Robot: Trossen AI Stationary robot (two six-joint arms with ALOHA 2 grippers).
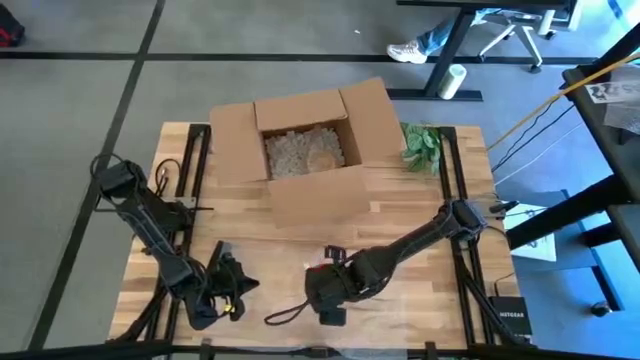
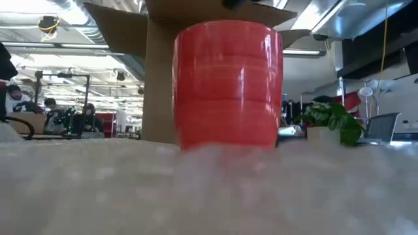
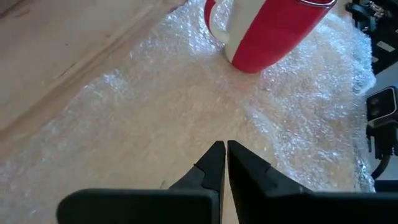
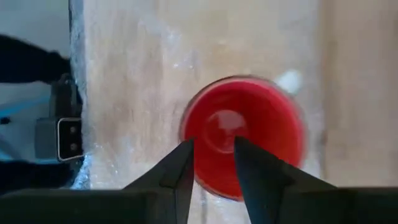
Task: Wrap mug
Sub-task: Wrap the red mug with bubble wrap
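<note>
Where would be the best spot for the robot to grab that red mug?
Probably the rim, from straight above. The red mug stands upright and open-topped on the bubble wrap, and the right gripper hangs directly over it, both fingers above the mouth.

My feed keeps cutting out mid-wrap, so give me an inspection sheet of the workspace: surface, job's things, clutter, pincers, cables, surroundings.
Surface: wooden table, front part covered by bubble wrap.
Job's things: red mug stands upright on the bubble wrap, not yet wrapped.
Clutter: open cardboard box with filler at the table's back; small potted plant beside it.
Pincers: left pincer shut, empty, low over the wrap near the mug; right pincer open, directly above the mug's mouth.
Cables: dark cable loop at the front edge; yellow cable off the table, right.
Surroundings: people at desks in the room behind.
</note>
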